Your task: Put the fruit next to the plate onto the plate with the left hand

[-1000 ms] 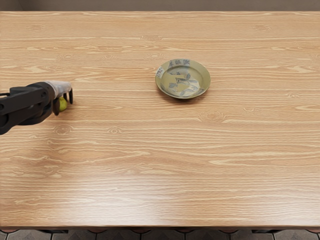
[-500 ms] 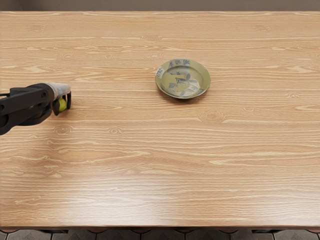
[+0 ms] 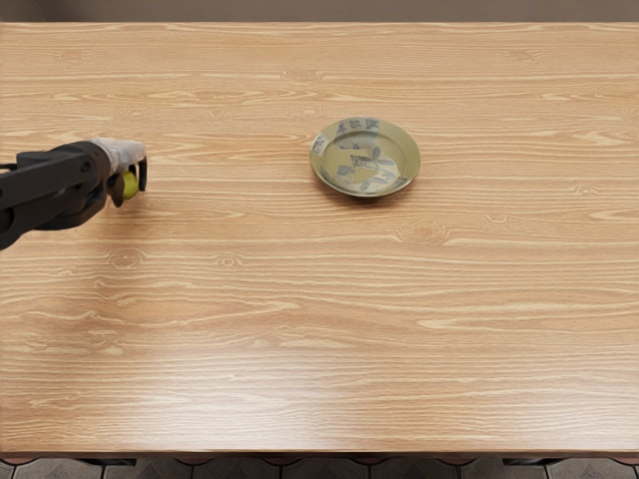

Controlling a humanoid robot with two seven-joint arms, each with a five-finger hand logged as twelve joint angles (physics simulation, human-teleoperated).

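Observation:
A small yellow-green fruit [image 3: 130,185] is held in my left hand [image 3: 127,172] at the table's left side, the fingers curled around it and hiding most of it. The dark left arm comes in from the left edge. An olive-green plate [image 3: 339,131] with a blue-grey pattern sits right of the table's middle toward the back, far to the right of the hand, with nothing on it. The right arm is out of view.
The wooden table [image 3: 319,329] fills the view, its front edge running along the bottom and its back edge along the top.
My left hand with the fruit has risen off the table and moved slightly toward the back. The plate has not moved.

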